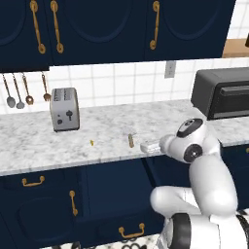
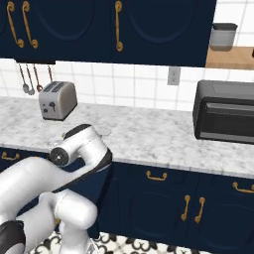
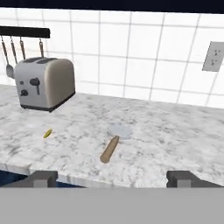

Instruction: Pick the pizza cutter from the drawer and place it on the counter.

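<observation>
Now pizza cutter [image 3: 113, 142] flat near counter [image 3: 175, 135] edge

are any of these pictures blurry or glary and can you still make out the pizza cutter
Hand view: soft, no glare, pizza cutter plain on the counter. Left base view: cutter is a small tan smudge. Right base view: even light, toaster sharp enough.

Counter [image 3: 175, 127] looks like polished stone, white w/ grey marbling, smooth, pale thick edge. Pizza cutter [image 3: 113, 142]: pale silvery metal wheel, matt tan wood handle. Toaster [image 3: 43, 83] reads as brushed silver metal w/ dark plastic lever & knobs. Wall tiles [image 3: 131, 57] glossy white ceramic, thin grey grout. Cabinet doors [image 1: 97, 29] smooth navy paint, satin, w/ shiny brass handles [image 1: 155, 26]. Oven [image 2: 225, 111] matt black, dark glassy front. Hanging spoons [image 1: 17, 92] steel & brass
</observation>
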Motion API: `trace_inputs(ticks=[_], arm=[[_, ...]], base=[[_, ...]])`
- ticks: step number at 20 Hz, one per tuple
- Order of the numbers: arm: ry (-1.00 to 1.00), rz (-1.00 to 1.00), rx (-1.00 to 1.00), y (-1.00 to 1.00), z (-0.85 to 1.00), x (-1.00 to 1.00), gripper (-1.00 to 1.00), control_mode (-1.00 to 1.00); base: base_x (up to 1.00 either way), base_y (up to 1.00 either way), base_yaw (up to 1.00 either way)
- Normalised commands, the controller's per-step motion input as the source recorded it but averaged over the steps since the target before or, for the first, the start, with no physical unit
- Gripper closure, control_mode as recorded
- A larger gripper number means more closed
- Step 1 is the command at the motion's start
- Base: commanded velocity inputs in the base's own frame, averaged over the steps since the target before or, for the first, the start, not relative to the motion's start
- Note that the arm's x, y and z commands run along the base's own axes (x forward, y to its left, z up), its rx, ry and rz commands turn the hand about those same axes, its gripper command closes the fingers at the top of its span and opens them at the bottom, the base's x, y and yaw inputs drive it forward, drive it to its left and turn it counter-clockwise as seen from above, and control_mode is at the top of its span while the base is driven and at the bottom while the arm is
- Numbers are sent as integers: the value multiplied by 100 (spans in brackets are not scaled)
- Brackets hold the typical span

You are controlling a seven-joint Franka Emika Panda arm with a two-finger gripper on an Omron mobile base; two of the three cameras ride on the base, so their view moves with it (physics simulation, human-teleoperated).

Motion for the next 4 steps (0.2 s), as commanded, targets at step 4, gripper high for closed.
trace_inputs(ticks=[4], arm=[[9, -4, 0, -42, 100, -33, -100, -100]], base=[[0, 0, 0]])
